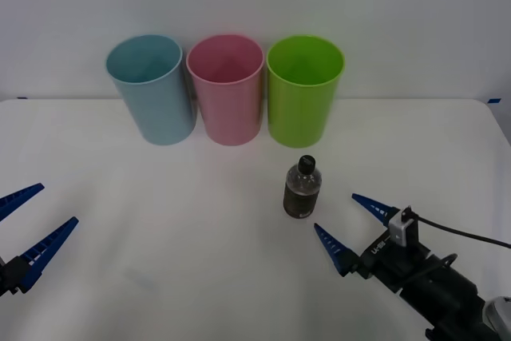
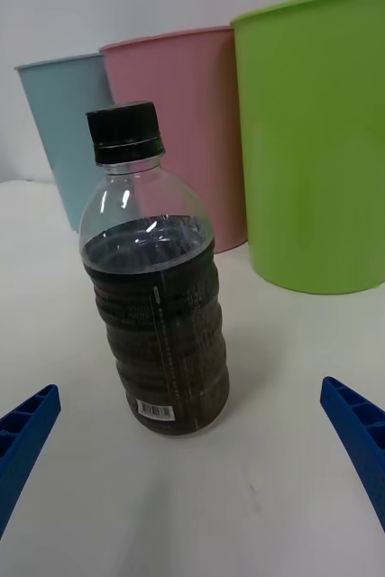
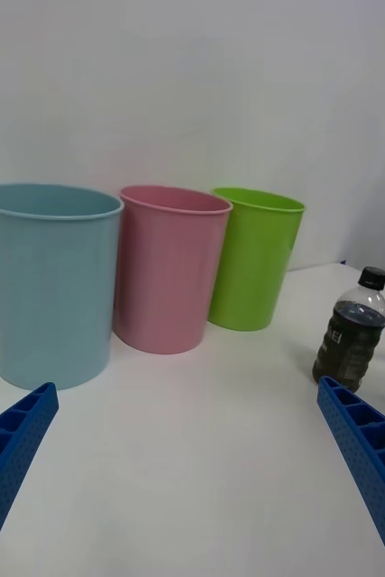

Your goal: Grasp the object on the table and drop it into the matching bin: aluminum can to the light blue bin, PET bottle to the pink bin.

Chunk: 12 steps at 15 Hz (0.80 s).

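White worktop (image 1: 160,245), plain and flat, running back to a pale wall. Standing on it along the far edge, in a tight row: light blue bin (image 1: 153,89) to the left, pink bin (image 1: 227,89) in the middle, lime green bin (image 1: 303,89) to the right, all upright with open mouths. Blue and pink just about touching at the rims; green just beside pink. Nearer, in front of the green bin and apart from it, a small PET bottle (image 1: 302,189), upright, black cap on, dark label band.
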Available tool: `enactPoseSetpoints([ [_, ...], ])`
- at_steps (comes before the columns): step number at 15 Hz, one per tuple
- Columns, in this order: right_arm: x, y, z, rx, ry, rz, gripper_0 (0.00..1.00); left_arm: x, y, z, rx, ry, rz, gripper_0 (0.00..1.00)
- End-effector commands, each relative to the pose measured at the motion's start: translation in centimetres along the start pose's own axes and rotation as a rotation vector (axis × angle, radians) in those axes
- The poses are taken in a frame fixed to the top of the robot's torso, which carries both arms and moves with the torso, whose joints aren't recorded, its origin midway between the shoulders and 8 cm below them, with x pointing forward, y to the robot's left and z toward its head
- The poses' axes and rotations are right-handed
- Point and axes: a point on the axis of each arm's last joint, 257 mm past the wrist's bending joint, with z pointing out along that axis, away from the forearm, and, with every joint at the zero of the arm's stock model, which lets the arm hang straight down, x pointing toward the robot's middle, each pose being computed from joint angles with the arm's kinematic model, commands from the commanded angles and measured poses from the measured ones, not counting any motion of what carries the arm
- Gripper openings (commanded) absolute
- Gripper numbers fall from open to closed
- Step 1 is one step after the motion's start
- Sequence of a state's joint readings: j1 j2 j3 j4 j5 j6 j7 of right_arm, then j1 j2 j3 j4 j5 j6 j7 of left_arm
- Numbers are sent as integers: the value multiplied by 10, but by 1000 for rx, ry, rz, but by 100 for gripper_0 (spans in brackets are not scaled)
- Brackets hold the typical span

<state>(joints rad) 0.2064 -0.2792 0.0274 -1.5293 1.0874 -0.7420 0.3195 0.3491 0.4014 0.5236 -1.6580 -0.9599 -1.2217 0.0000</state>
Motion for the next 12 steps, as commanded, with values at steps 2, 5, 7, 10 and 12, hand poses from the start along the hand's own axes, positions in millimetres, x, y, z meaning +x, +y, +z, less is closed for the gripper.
enactPoseSetpoints([
  [2, 1, 5, 19, 20, 11, 4, 100, 0, 0, 0, 0, 0, 0, 100],
  [5, 1, 6, 34, 43, 20, 1, 100, 0, 0, 0, 0, 0, 0, 100],
  [7, 2, 8, 43, 57, 30, 2, 100, 0, 0, 0, 0, 0, 0, 100],
  [10, 0, 10, 57, 75, 36, -1, 100, 0, 0, 0, 0, 0, 0, 100],
  [12, -2, 13, 66, 83, 39, -2, 100, 0, 0, 0, 0, 0, 0, 100],
])
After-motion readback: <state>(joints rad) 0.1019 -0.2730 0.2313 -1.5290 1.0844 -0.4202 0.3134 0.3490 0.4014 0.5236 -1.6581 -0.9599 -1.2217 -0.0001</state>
